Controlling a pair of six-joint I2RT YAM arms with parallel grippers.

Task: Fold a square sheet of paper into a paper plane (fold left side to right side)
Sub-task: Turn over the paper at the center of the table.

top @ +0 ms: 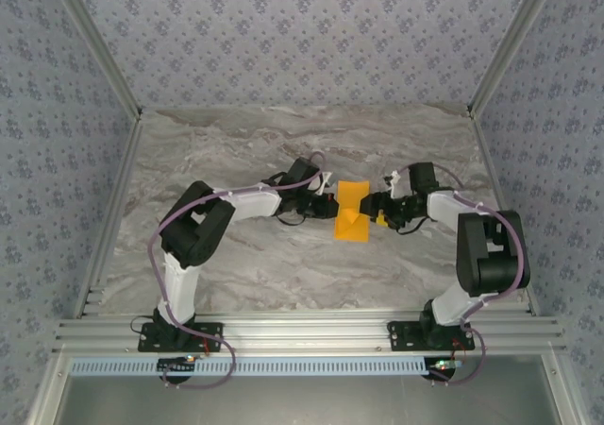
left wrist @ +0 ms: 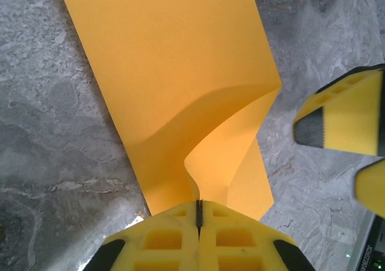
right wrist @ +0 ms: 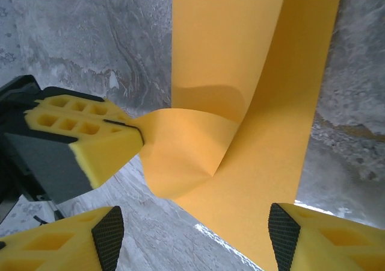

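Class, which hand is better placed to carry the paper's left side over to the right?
Left. The left hand is shut on a lifted flap of the orange sheet of paper; the right hand is open, holding nothing.

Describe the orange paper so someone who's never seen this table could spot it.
On the grey marble table, look at its middle, where the left gripper and right gripper nearly meet. The sheet of paper lies there: thin, bright orange against the stone, one corner curled up in the left gripper's pinch.
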